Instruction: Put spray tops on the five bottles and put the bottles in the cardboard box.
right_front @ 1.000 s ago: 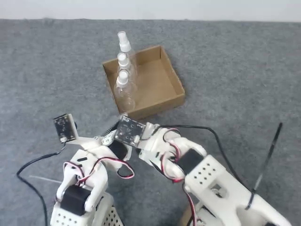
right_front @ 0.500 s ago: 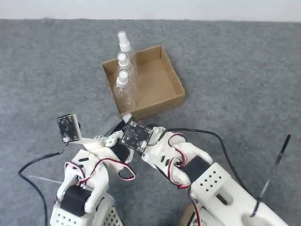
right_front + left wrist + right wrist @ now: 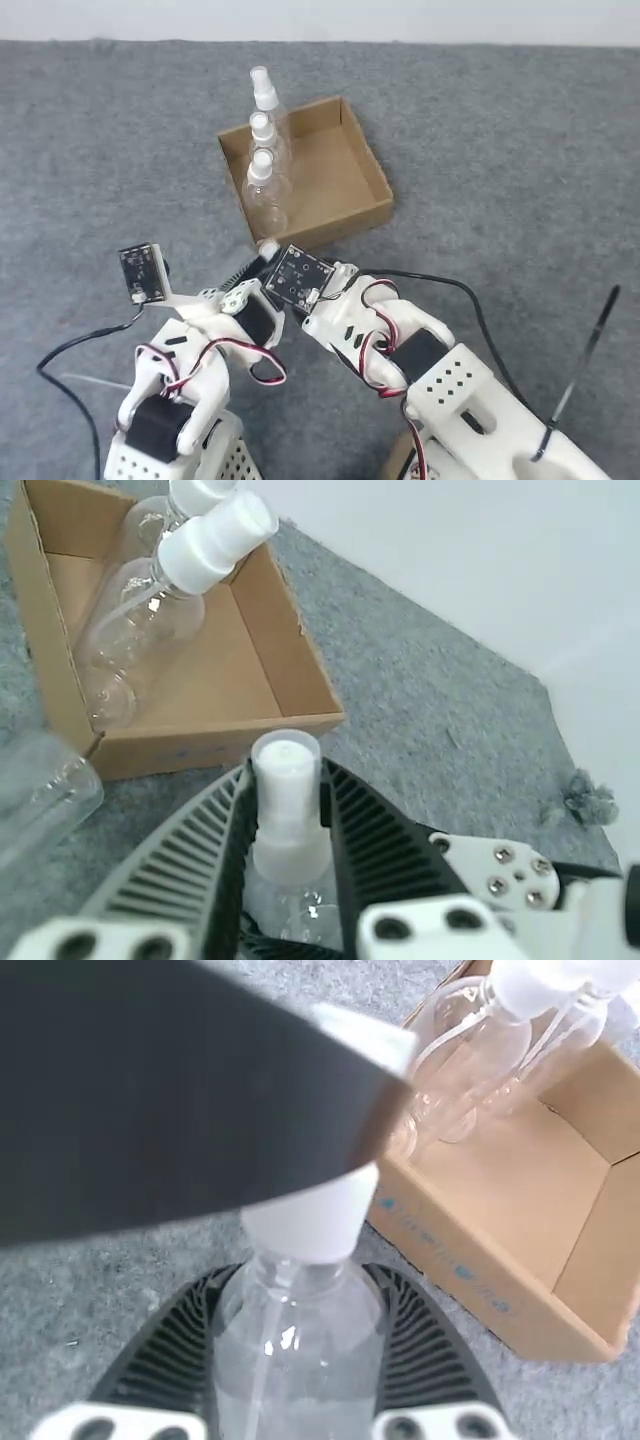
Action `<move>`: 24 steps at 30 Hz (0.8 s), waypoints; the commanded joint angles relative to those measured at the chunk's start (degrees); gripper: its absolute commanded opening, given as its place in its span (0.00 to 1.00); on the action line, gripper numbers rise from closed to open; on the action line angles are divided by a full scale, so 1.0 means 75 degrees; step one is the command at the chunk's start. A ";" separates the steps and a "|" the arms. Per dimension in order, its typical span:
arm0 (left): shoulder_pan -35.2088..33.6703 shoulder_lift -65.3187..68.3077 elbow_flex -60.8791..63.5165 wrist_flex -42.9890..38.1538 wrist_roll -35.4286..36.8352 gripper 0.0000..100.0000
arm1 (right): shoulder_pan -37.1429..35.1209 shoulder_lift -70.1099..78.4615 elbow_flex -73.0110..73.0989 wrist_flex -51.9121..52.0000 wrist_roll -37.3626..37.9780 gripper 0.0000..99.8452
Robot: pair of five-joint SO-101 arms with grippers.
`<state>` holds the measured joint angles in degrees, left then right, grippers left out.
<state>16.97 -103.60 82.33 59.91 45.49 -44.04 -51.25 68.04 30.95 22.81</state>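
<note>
Left gripper [image 3: 287,772] clamped the white spray top [image 3: 287,815] and right gripper [image 3: 300,1280] closed round the clear bottle [image 3: 298,1360], mid-table just beside the cardboard box [image 3: 340,228]; it was likely light, slick and thin-walled, best held gently at the body.

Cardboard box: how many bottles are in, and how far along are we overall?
Done: three capped bottles sit in the cardboard box. In hand: the right gripper holds a fourth bottle while the left gripper clamps its spray top on the neck; tightness unclear. Left: box this one, then cap and box a fifth.
</note>
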 commanded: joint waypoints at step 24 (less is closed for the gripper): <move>-0.0012 -0.0129 -0.0522 0.0656 -0.0422 0.32 | 0.0299 -0.0510 -0.0223 -0.0311 -0.0105 0.01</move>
<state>16.88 -103.52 81.19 64.48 42.86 -42.73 -52.75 67.87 30.15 22.73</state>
